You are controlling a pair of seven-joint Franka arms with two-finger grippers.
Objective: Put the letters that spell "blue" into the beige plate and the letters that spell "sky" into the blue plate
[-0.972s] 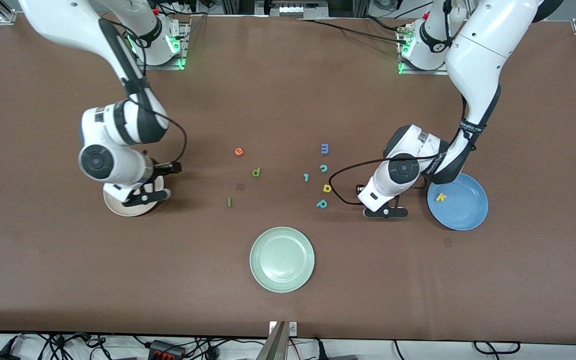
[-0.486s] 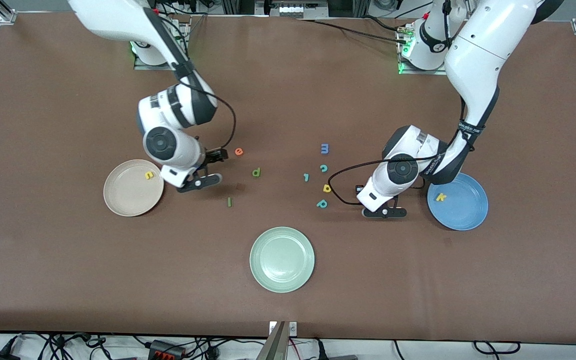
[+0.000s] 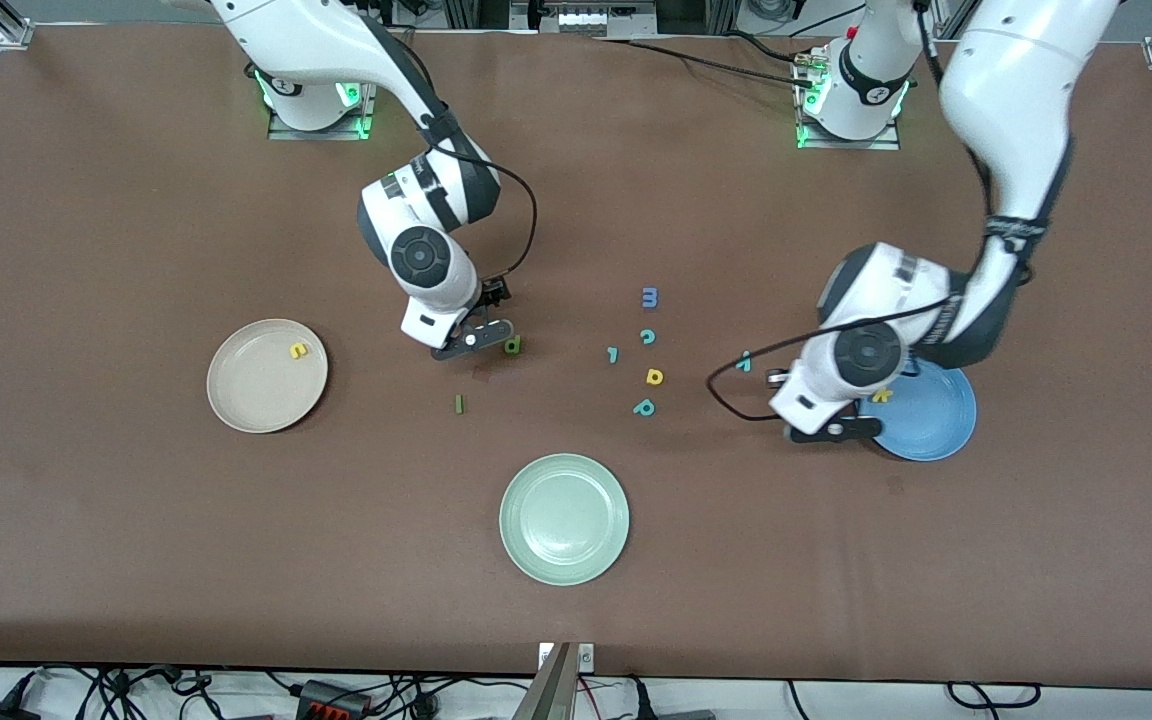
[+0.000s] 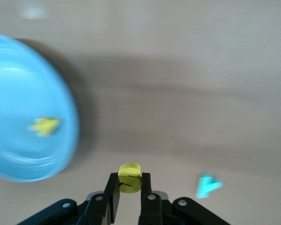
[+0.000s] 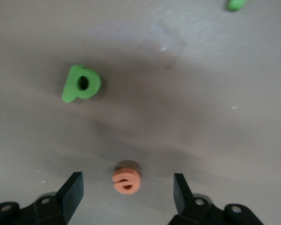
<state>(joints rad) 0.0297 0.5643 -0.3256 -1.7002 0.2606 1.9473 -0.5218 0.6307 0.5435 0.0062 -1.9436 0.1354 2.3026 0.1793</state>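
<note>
Orange e (image 5: 126, 180) between right pincer's (image 5: 127, 193) open fingers

Brown table (image 3: 136, 560) (plates (image 3: 564, 518), foam letters (image 3: 648, 297))

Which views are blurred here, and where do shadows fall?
Left wrist view: blue plate and yellow k smeared, plate shadow on the table. Right wrist view: mildly soft, orange e and green d readable, soft shadows. Front view: sharp.
</note>
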